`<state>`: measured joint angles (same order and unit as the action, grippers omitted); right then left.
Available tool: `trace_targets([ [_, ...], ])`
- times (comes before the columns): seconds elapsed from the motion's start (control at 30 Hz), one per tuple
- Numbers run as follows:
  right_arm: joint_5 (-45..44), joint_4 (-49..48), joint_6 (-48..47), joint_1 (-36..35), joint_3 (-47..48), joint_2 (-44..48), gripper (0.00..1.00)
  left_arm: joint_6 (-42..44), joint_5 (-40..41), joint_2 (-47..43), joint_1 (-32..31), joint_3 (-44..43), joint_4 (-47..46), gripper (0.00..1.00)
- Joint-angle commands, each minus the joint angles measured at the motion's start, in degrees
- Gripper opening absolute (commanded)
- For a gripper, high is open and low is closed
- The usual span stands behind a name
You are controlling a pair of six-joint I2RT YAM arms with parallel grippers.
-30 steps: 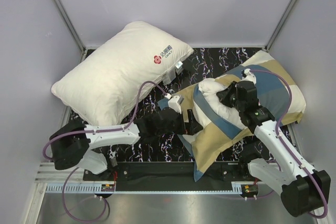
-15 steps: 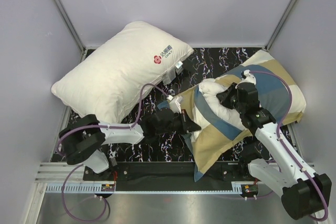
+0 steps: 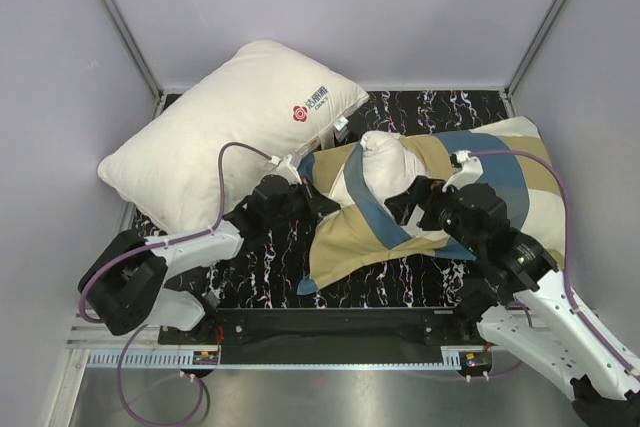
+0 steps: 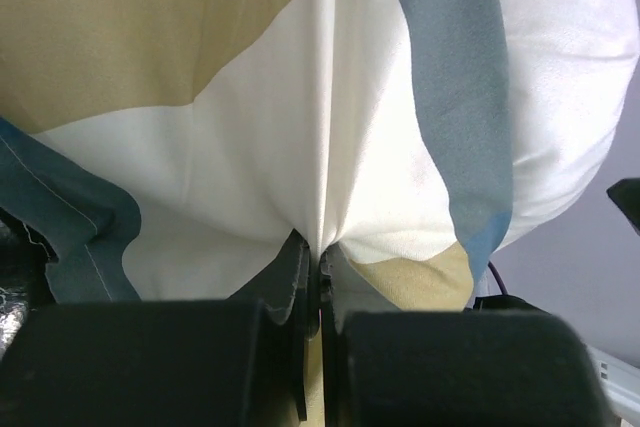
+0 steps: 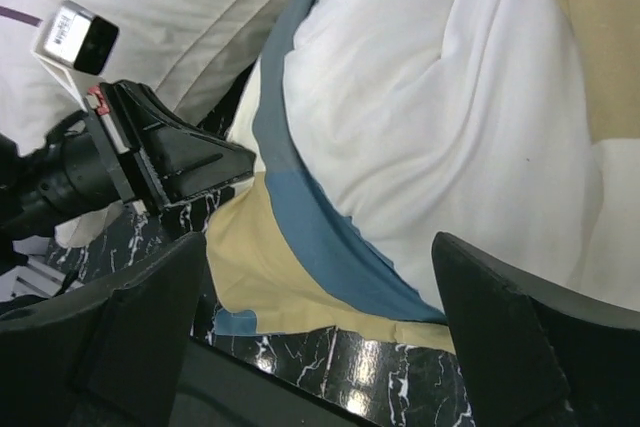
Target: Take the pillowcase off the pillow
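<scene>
Pillowcase [image 4: 190, 37] pinched in left hand [image 4: 320, 259]; right hand [image 5: 315, 267] spread wide (over pillow [image 5: 430, 97]).

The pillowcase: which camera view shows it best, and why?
Top external: nearly the whole pillowcase shows, with the pillow poking out. Left wrist shows only a pinched fold; right wrist, its blue open edge.

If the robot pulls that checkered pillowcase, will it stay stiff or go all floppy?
Probably floppy: the pillowcase bunches into folds where the left hand pinches it. Likely light, since its loose edge lies limp and wrinkled. It may tug the pillow along, which sits partly inside.
</scene>
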<state>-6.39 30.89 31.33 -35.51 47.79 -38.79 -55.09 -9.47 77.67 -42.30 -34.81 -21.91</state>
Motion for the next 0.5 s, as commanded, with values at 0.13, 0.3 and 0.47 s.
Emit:
trace_targets([
  [0.13,-10.6,3.0,3.0,-3.6,-3.7,-4.5,1.0,3.4,0.9,-3.7,1.3,-3.7,0.6,0.0],
  [0.3,-18.9,-2.6,6.0,-3.5,-6.4,-7.5,1.0,5.3,2.3,-6.0,1.4,-3.1,4.5,0.0],
  [0.47,-22.2,-5.1,6.5,-3.6,-6.0,-14.2,1.0,7.2,2.3,-7.6,1.4,-2.7,6.8,0.0],
])
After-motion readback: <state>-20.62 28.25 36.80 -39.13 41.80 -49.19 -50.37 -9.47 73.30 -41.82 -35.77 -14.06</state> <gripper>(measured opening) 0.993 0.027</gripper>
